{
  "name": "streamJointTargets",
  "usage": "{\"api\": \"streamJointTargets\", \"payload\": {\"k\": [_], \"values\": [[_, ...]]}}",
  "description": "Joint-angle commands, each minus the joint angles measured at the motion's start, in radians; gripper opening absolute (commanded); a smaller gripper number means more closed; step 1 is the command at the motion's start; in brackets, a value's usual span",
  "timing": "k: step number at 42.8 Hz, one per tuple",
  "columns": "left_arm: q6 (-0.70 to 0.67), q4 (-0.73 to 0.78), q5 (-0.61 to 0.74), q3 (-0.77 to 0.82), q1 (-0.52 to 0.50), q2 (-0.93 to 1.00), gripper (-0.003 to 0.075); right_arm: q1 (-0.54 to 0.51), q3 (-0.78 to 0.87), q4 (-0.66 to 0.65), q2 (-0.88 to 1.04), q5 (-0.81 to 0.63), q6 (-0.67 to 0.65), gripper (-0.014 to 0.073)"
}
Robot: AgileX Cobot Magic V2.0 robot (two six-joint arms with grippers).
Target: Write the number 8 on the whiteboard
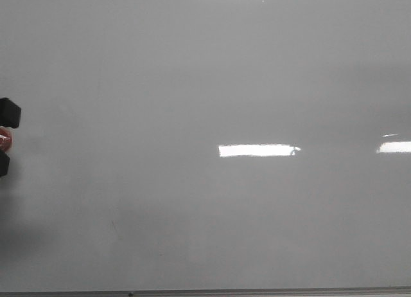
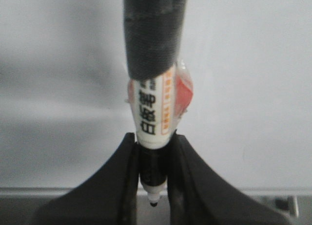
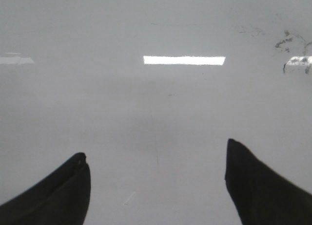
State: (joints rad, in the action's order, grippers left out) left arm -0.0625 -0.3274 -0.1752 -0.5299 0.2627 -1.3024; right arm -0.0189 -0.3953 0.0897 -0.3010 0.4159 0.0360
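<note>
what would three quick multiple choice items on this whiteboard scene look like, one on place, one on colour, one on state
1. Where does the left claw show in the front view?
A. left edge
B. centre
C. right edge

2. What colour is the tape wrapped on the marker?
A. yellow
B. dark grey
C. blue

3. How are the right claw fingers?
A. shut on a marker
B. apart, holding nothing
C. shut on a cloth

Answers: 1 A, it shows only at the left edge over the whiteboard. 2 B, dark grey tape covers the marker's upper body. 3 B, bare board shows between its fingers.
</note>
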Motion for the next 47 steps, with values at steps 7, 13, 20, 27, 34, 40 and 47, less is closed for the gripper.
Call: {"api": "streamJointTargets", "payload": {"k": [7, 13, 20, 27, 34, 40, 47], "values": [[0.253, 0.087, -0.591, -0.216, 0.007, 0.107, -0.0013, 0.004, -0.04, -0.011, -0.024, -0.029, 0.001, 0.0591], [0.51, 0.011, -0.876, -0.315, 0.007, 0.107, -0.0013, 0.028, -0.057, 0.021, -0.076, 0.026, 0.003, 0.0591], [0.76, -0.032, -1.029, -0.376, 0.012, 0.107, -0.0017, 0.105, -0.117, 0.088, -0.19, 0.11, 0.103, 0.0591], [0.827, -0.032, -1.04, -0.407, 0.084, 0.107, -0.0021, 0.245, -0.231, 0.255, -0.345, 0.267, 0.349, 0.0591], [0.888, -0.03, -0.953, -0.416, 0.215, 0.107, -0.0021, 0.407, -0.38, 0.407, -0.531, 0.436, 0.61, 0.0591], [0.945, -0.03, -0.924, -0.416, 0.333, 0.107, -0.0021, 0.55, -0.526, 0.471, -0.716, 0.507, 0.713, 0.0591], [0.968, -0.03, -0.917, -0.418, 0.419, 0.107, -0.0021, 0.698, -0.683, 0.473, -0.884, 0.499, 0.759, 0.0591]]}}
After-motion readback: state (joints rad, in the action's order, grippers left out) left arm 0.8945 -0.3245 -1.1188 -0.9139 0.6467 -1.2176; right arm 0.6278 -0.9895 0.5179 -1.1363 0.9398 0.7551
